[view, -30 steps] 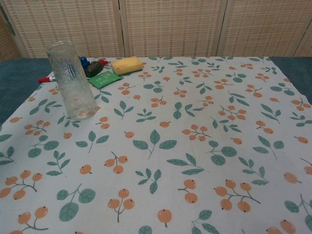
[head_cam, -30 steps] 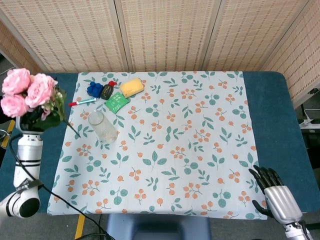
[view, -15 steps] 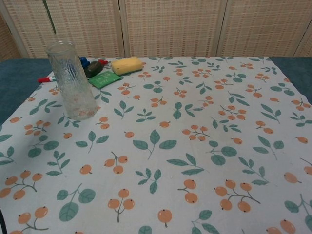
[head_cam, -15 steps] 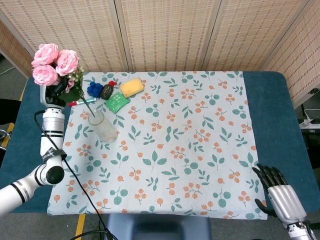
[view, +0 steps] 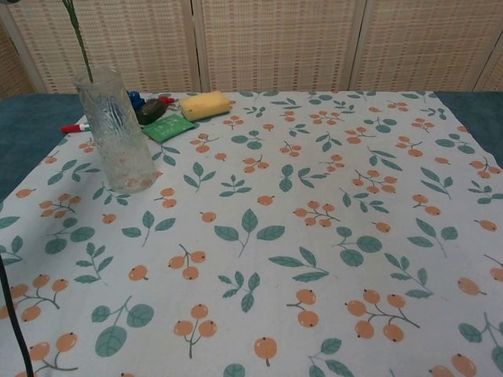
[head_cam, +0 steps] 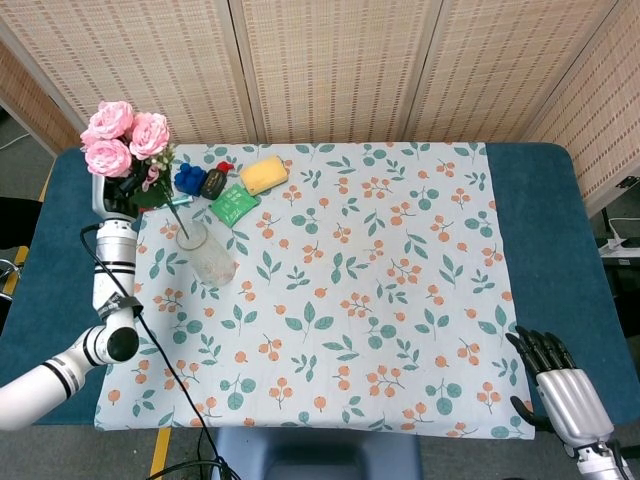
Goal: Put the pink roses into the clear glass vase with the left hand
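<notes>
My left hand (head_cam: 113, 195) holds a bunch of pink roses (head_cam: 124, 139) upright at the table's far left. Their thin green stem (head_cam: 177, 218) slants down to the rim of the clear glass vase (head_cam: 205, 254). In the chest view the stem (view: 78, 38) comes down from the top edge to the mouth of the tall ribbed vase (view: 116, 130); the blooms and the hand are out of that frame. My right hand (head_cam: 556, 387) rests at the near right corner, fingers apart, holding nothing.
Behind the vase lie a green packet (head_cam: 233, 204), a yellow sponge (head_cam: 264, 174), a dark object (head_cam: 212, 183), a blue toy (head_cam: 188, 179) and a red-capped pen (head_cam: 164, 204). A floral cloth (head_cam: 400, 290) covers the table. A black cable (head_cam: 150, 350) trails from the left arm.
My left hand has carried the roses from the far left edge inward, toward the vase; the stem tip now reaches the vase mouth. The right hand has barely moved.
</notes>
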